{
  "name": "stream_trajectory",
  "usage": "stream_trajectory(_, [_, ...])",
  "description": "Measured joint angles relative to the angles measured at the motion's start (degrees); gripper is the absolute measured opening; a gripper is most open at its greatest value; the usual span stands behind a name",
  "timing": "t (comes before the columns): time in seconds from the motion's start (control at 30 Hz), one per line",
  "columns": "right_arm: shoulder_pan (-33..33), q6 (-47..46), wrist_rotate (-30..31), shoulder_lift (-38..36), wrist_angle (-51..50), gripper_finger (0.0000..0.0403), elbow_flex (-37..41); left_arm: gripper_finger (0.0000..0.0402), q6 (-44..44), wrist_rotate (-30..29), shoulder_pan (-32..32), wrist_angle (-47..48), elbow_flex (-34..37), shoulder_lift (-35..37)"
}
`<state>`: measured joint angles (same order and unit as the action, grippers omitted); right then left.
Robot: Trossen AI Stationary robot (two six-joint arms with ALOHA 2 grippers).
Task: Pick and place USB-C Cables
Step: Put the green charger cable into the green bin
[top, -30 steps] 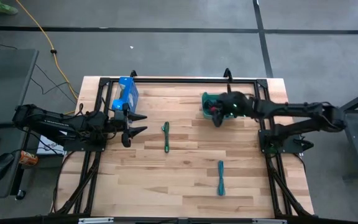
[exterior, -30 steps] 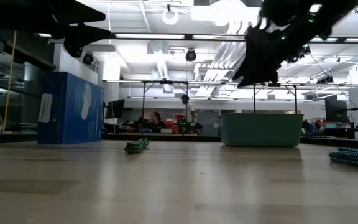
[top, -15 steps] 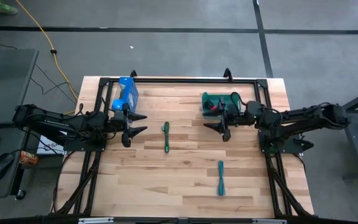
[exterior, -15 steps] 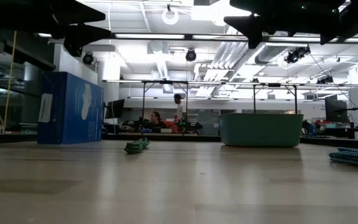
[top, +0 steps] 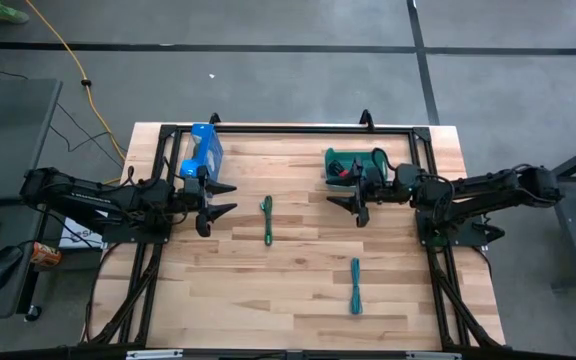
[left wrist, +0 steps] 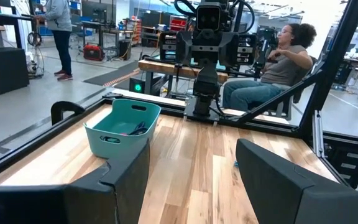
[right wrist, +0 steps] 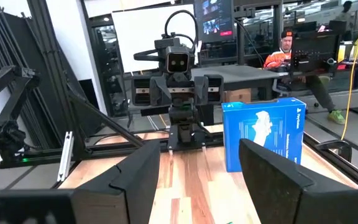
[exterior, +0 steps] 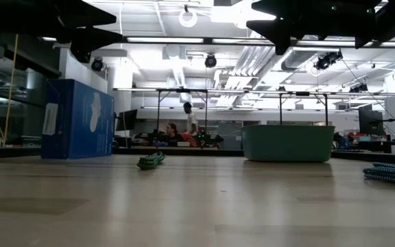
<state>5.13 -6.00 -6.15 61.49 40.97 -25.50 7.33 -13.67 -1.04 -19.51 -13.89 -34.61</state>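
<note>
While my left gripper (top: 218, 200) waits with fingers spread beside the blue box (top: 202, 149), my right gripper (top: 346, 200) has come away from the teal bin (top: 353, 162) since a second ago and now hangs just in front of it, fingers apart and empty. I see the red-and-black cable (top: 344, 172) inside the bin. The green cable (top: 267, 219) and the teal cable (top: 355, 285) have not moved on the table (top: 298, 290).
</note>
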Motion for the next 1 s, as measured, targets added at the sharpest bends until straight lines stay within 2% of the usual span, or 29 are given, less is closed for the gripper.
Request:
stream_trajectory(0.23, [0.0, 0.0, 0.0, 0.0, 0.0, 0.0211, 0.0, 0.0220, 1.6, 0.0, 0.0, 0.0, 0.0, 0.0])
stream_trajectory(0.5, [0.0, 0.0, 0.0, 0.0, 0.0, 0.0211, 0.0, 0.0218, 15.8, -1.1, 0.0, 0.2, -0.9, -3.3])
stream_trajectory(0.63, [0.0, 0.0, 0.0, 0.0, 0.0, 0.0211, 0.0, 0.0216, 19.5, -2.7, 0.4, 2.0, -4.5, -10.7])
stream_trajectory(0.87, [0.0, -0.6, 0.0, 0.0, 0.2, 0.0211, 0.0, 0.0216, 28.7, -20.7, 1.6, 14.5, -13.8, -29.1])
stream_trajectory(1.0, [0.0, -0.6, 0.0, 0.0, 0.2, 0.0211, 0.0, 0.0216, 31.6, -23.5, 1.0, 16.7, -16.3, -39.4])
